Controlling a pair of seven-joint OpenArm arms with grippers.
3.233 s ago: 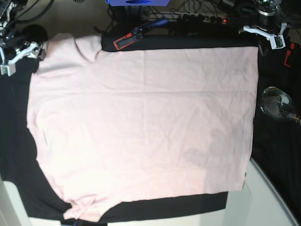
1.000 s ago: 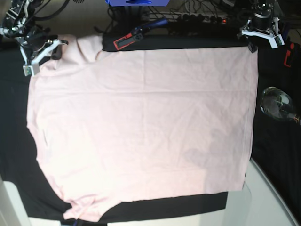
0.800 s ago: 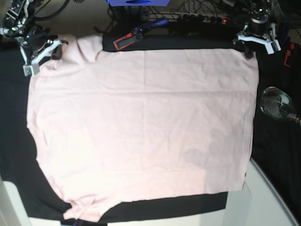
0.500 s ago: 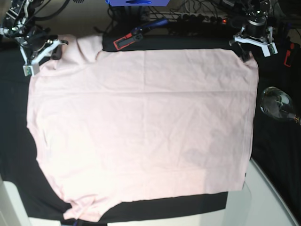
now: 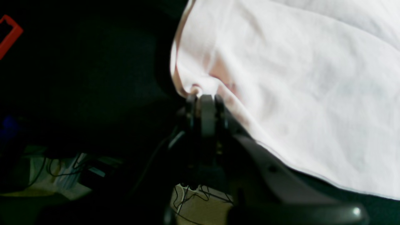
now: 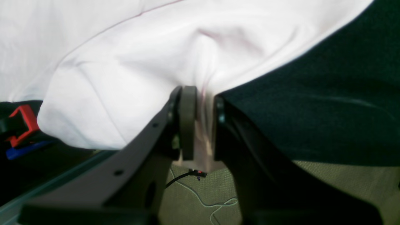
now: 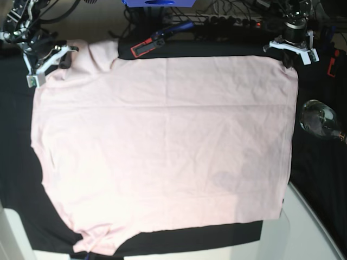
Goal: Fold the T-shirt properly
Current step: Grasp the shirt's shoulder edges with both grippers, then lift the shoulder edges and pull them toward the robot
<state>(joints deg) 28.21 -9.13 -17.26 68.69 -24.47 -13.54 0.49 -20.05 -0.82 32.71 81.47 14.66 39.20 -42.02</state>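
Observation:
The pale pink T-shirt (image 7: 162, 146) lies flat, plain side up, on the black table cloth (image 7: 16, 162). In the base view my left gripper (image 7: 287, 58) sits at the shirt's far right corner. The left wrist view shows that gripper (image 5: 202, 97) shut, with the corner of the T-shirt (image 5: 297, 78) pinched and puckered at its tips. My right gripper (image 7: 60, 56) is at the far left sleeve. In the right wrist view it (image 6: 204, 106) is shut on a fold of the T-shirt (image 6: 125, 56) that runs down between its fingers.
A clear glass bottle (image 7: 321, 120) lies on the cloth right of the shirt. A red and black tool (image 7: 142, 49) and a blue box (image 7: 157, 2) sit at the back among cables. The pale table edge (image 7: 309, 233) shows at the near right.
My left gripper has come in over the shirt's far right corner and closed on it. The right gripper has moved in over the far left sleeve and closed on it.

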